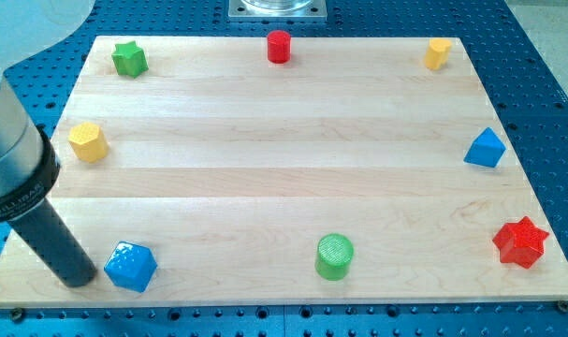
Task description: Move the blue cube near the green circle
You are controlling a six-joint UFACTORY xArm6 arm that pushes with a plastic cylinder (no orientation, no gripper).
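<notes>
The blue cube (130,266) lies on the wooden board (284,159) near the view's bottom left corner. The green circle (335,256), a short green cylinder, stands near the bottom edge, right of the middle and well to the right of the cube. My tip (79,278) is the lower end of the dark rod that comes in from the view's left edge. It rests on the board just left of the blue cube, almost touching it.
A green star (129,58), a red cylinder (279,46) and a small yellow block (437,53) line the top edge. A yellow hexagon block (88,141) sits at the left, a blue triangular block (486,149) at the right, a red star (520,242) at bottom right.
</notes>
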